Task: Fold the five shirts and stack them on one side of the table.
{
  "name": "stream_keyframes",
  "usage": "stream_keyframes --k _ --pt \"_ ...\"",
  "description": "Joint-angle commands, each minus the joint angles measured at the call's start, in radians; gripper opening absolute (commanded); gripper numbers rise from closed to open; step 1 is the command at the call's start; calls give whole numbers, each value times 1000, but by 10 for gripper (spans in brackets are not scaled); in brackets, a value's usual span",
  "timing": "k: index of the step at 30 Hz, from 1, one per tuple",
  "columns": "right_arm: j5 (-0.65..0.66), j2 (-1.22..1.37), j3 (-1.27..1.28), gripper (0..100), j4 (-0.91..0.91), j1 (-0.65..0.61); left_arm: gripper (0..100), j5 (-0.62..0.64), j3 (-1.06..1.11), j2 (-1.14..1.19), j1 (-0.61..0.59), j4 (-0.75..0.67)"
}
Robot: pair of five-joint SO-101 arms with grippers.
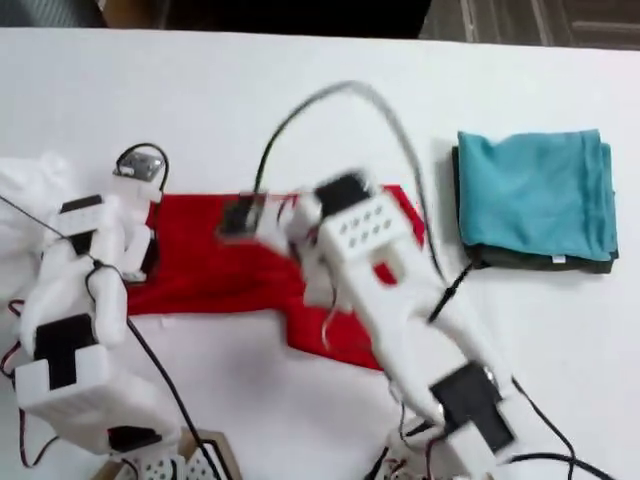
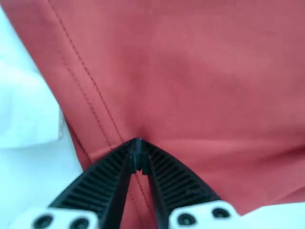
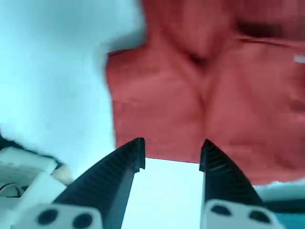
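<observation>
- Red fabric is lying across the middle of the counter [image 1: 300, 80]: the red shirt [image 1: 210, 265] is sitting mostly flat between the two arms, not yet folded small; well apart to one side, a teal shirt [image 1: 535, 185] is resting folded on a dark shirt [image 1: 530, 262], making the stack.
- The left pincer [image 2: 138, 155] is pinching the red shirt [image 2: 190, 71] beside a stitched seam, its jaws closed on a small ridge of cloth.
- The right pincer [image 3: 171, 152] is hanging open just off an edge of the red shirt [image 3: 190, 109], gripping nothing; bare counter is showing between its jaws.
- By the look of it, the third shirt's fold is the step in hand; two shirts are appearing done, and a heap of white cloth [image 1: 25, 185] beside the left arm is probably waiting its turn.
- The next move is likely calling for the right pincer to drop onto that edge and close on it, so that both arms are lifting together; a pull from one side alone is risking dragging and bunching the cloth.
</observation>
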Motion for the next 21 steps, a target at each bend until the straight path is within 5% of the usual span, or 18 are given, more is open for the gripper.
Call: stream_keyframes --k 1,21 --pt "-9 -107 253 200 -110 -71 26 0 -2 0 5 -18" --pt "-75 151 483 199 -430 -128 26 0 1 0 3 -18"
